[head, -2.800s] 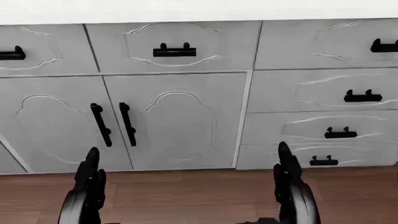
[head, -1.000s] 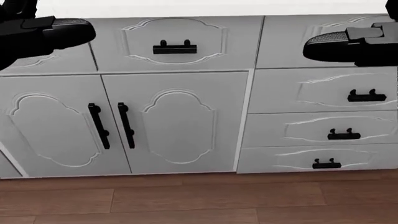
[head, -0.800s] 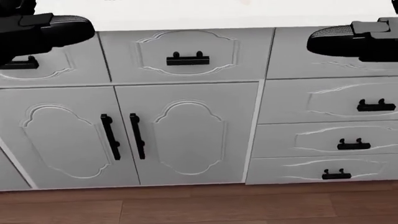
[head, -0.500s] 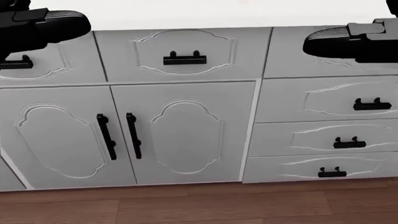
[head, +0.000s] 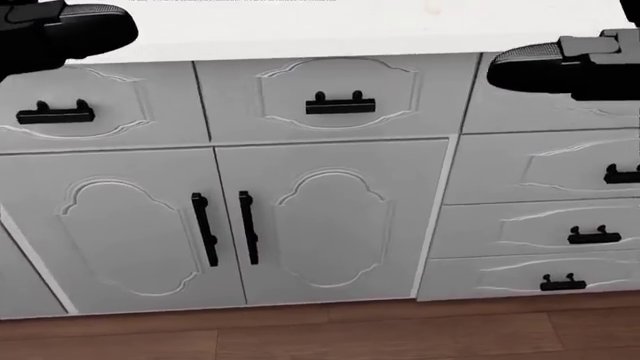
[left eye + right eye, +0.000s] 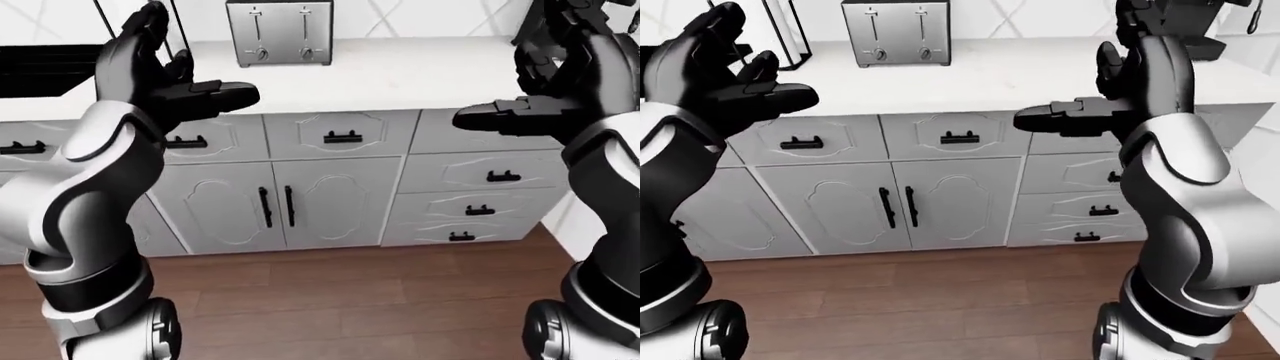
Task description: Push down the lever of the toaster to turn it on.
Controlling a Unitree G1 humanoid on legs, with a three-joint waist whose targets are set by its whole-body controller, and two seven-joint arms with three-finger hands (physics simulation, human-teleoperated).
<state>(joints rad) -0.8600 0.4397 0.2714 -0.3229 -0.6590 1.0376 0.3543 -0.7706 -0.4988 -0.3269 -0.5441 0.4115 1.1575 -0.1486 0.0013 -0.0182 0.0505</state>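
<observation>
Presently, left-eye view: toaster [image 6: 279, 32] at top centre, standing on the white counter [image 6: 400, 71] against the wall, its broad face toward the camera. Two vertical lever slots on that face, each lever [image 6: 257, 13] near the top of its slot — long axis of travel runs straight down the frame. Left hand [image 6: 165, 79] at upper left, fingers spread, gripping nothing; right hand [image 6: 545, 90] at upper right, likewise loose and empty. Toaster lies up-frame of both, well apart, between them — judged somewhat nearer the left hand.

Head view: toaster not shown. Only cabinet doors [image 5: 230, 225], drawers and counter edge; dark shapes of both hands at the top corners.

Right-eye view: the same toaster at top, left of centre; no fingers touch it. A reach up-frame over the counter seems needed.
</observation>
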